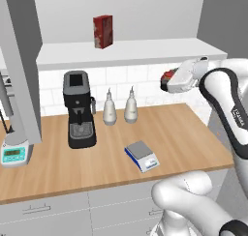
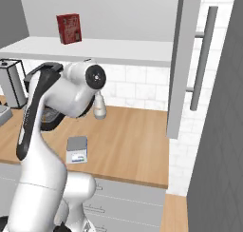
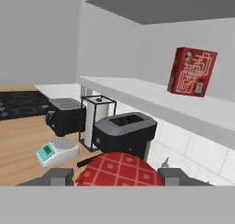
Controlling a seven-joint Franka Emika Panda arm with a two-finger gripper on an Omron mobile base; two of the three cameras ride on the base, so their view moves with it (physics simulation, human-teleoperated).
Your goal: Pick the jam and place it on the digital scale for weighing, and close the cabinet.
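In the hand view the gripper (image 3: 118, 176) pinched the jam (image 3: 120, 170) between its two fingers, the red checked jar sitting right at the tips. In the left base view the jar hung in the air above the right end of the counter (image 1: 184, 138). Below, the digital scale (image 1: 142, 155) lay bare on the wood. Farther back, the cabinet (image 2: 182, 60) stood with its door open, a red carton (image 1: 103, 31) on its shelf.

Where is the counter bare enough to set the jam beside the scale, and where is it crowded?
Bare wood lies right of the digital scale out to the counter's end, and in front of the coffee machine toward the front edge. It is crowded along the backsplash: coffee machine, two bottles, and the white scale at far left. The gripper holds the jam above the right end.
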